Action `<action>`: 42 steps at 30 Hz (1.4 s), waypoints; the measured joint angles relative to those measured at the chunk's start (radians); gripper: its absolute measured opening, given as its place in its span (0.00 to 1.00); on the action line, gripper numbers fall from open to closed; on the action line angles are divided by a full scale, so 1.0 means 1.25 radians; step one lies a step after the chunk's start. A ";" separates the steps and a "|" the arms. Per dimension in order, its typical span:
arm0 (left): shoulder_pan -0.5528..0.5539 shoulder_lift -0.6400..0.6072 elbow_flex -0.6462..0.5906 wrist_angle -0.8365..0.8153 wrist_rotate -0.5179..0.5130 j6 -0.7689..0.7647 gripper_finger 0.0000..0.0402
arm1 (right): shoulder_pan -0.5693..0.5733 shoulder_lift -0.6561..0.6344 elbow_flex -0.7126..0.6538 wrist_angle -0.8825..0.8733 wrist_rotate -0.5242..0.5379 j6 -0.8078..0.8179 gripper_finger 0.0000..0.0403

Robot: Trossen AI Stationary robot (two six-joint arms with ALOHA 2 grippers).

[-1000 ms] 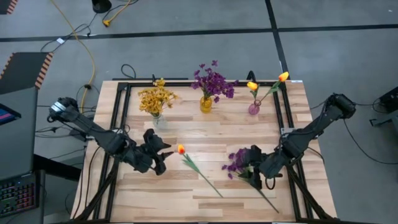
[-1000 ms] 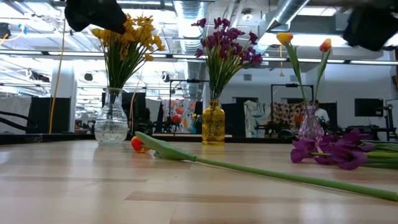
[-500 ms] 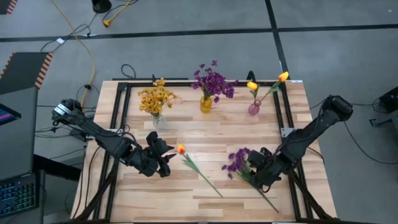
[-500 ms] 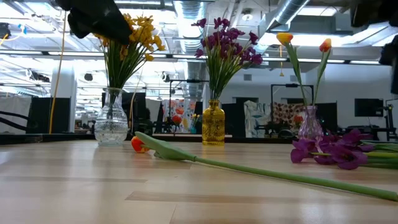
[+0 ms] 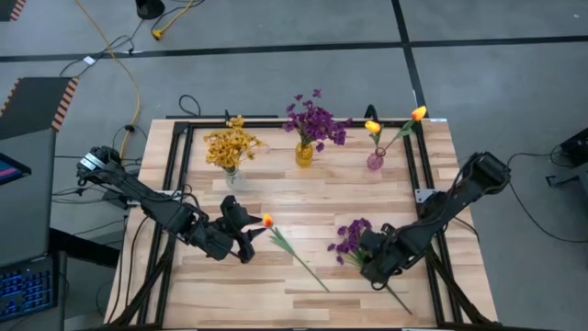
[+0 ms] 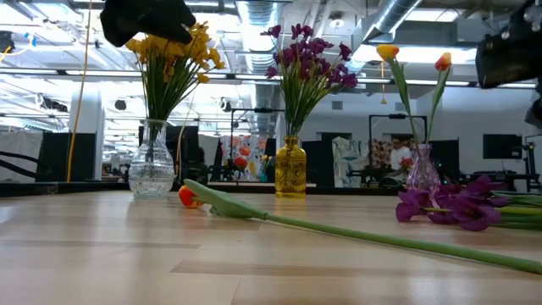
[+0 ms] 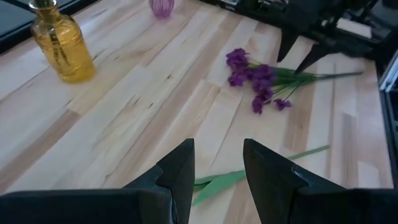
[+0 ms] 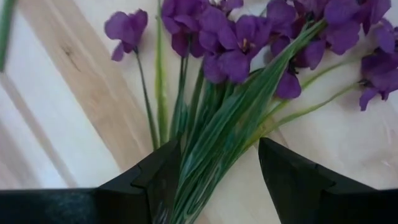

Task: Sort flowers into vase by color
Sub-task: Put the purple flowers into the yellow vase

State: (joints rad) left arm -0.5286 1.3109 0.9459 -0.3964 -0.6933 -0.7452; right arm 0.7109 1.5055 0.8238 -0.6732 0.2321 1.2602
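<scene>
An orange tulip (image 5: 292, 250) lies flat on the table, blossom (image 6: 188, 196) toward the left arm. My left gripper (image 5: 243, 230) hovers open beside that blossom; in its wrist view the green stem (image 7: 214, 182) shows below the gap of the gripper (image 7: 217, 165). A purple bunch (image 5: 352, 237) lies on the wood to the right. My right gripper (image 8: 217, 168) is open above its stems (image 8: 214, 134), one finger on each side, still raised off the table (image 6: 508, 55).
Along the far edge stand three vases: a clear one with yellow flowers (image 5: 230, 147), an amber one with purple flowers (image 5: 308, 129), a pink one with two tulips (image 5: 377, 156). Bare wood lies in the middle and near part (image 5: 276, 294). A black frame (image 5: 179, 165) borders the table.
My right gripper has come lower over the purple bunch's stems. My left gripper has shifted slightly right, toward the tulip's blossom. The flowers have stayed where they lay.
</scene>
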 joint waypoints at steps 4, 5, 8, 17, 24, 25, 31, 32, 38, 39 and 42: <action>0.000 0.000 0.000 0.004 0.000 0.000 0.31 | -0.003 0.024 0.000 0.003 -0.018 0.027 0.61; 0.000 0.000 0.000 0.004 0.000 0.000 0.31 | -0.006 0.030 0.000 0.003 -0.025 0.036 0.61; 0.000 0.000 0.000 0.005 0.000 0.000 0.31 | -0.015 0.050 0.000 0.006 -0.055 0.042 0.61; 0.000 0.000 0.000 0.005 -0.001 0.000 0.31 | -0.050 0.106 0.004 0.029 -0.118 0.032 0.59; 0.000 0.000 -0.001 0.004 -0.001 0.000 0.31 | -0.063 0.088 0.001 0.026 -0.126 0.032 0.36; 0.000 0.000 -0.001 0.004 -0.002 0.000 0.31 | -0.063 0.087 0.001 0.027 -0.126 0.032 0.31; 0.000 0.000 -0.001 0.004 -0.002 0.001 0.31 | -0.063 0.066 -0.001 0.024 -0.111 0.030 0.07; 0.000 0.000 -0.001 0.004 -0.002 0.001 0.31 | -0.063 0.061 -0.002 0.023 -0.101 0.030 0.07; 0.000 0.000 -0.001 0.003 -0.002 0.001 0.31 | -0.076 0.006 -0.002 0.023 -0.075 0.014 0.08; 0.000 0.000 -0.001 0.004 -0.003 0.001 0.31 | -0.081 -0.004 -0.002 0.023 -0.066 0.011 0.08; 0.000 0.000 -0.001 0.004 -0.003 0.001 0.31 | -0.091 -0.038 -0.002 0.026 -0.035 -0.017 0.07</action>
State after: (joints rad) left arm -0.5285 1.3109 0.9451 -0.3920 -0.6968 -0.7444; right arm 0.5976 1.4575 0.8207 -0.6408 0.1880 1.2393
